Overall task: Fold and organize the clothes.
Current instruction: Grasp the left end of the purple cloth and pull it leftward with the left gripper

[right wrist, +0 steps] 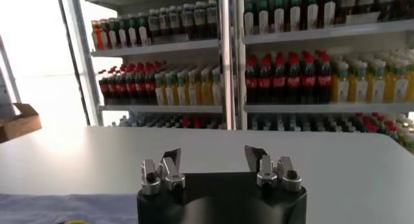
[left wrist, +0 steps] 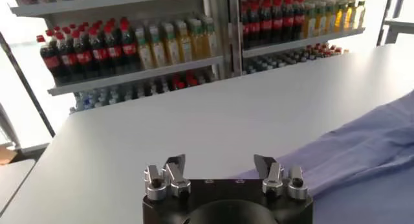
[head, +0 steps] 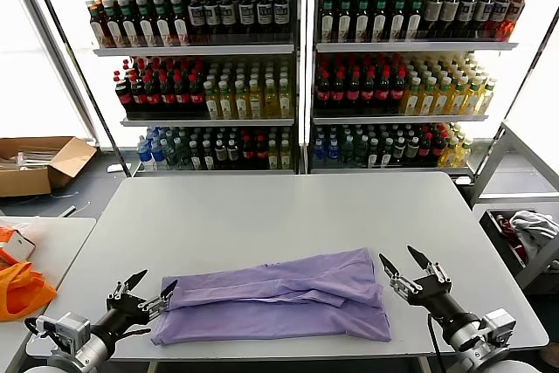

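The lavender T-shirt (head: pixel 279 296) lies folded lengthwise at 6 o'clock on the grey surface (head: pixel 262 216). The left pincer (head: pixel 148 289), spread and empty, sits at its 9 o'clock end; the right pincer (head: pixel 403 261), also spread and empty, at its 3 o'clock end. The head view shows the orange bag (head: pixel 22 290) at 8 o'clock and the cardboard box (head: pixel 39 163) at 10. Drink shelves (head: pixel 297 67) stand at 12 o'clock.

The folded T-shirt (head: pixel 284 297) lies on the table (head: pixel 262 216) at lower centre; bottle shelves (head: pixel 297 58) fill the frame's top behind.
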Available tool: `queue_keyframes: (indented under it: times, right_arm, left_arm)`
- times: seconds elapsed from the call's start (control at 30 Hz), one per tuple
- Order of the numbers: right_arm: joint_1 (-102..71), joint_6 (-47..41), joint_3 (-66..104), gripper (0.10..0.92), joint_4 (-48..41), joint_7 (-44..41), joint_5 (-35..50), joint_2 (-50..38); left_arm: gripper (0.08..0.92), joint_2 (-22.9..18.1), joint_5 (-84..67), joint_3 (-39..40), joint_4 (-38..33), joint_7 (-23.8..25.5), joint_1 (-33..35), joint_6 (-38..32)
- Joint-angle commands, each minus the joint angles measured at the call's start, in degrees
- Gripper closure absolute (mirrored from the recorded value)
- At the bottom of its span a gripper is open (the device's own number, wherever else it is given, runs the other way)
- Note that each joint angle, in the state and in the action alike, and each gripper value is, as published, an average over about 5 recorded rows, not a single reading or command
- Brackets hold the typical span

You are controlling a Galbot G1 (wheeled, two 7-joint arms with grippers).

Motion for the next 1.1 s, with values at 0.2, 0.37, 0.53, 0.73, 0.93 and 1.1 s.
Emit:
queue_keyframes:
  times: [0.2,0.37,0.53,0.73,0.93,1.1]
  right_arm:
    - [-2.2,9.7,1.0,0.204,-0.5,-1.0,-4.0,3.3]
    - [-2.4,9.8,0.9,0.203,-0.5,-1.0,-3.8,3.2]
    - [-2.9,9.9,0.7,0.203,-0.4,-1.0,-3.7,3.2]
    - [-2.9,9.9,0.9,0.203,-0.3,-1.0,-3.3,3.0]
    - [-2.8,10.0,0.4,0.203,-0.4,-1.0,-3.1,3.0]
    - [-2.6,9.9,0.0,0.203,-0.3,-0.9,-3.1,2.7]
  left_arm:
    - [0.183,-14.3,7.9,13.6,0.9,-23.0,-0.6,-2.4]
    - [0.177,-15.3,7.8,16.2,2.1,-25.1,-0.4,-1.2]
    - [0.201,-16.0,7.1,17.7,4.0,-25.9,-0.6,-0.9]
    - [0.362,-16.4,5.9,18.2,4.4,-25.8,-1.1,-0.7]
    - [0.535,-16.7,5.1,17.6,4.2,-25.3,-1.0,-0.8]
    - [0.674,-16.4,2.8,14.1,3.1,-24.2,-1.7,-0.8]
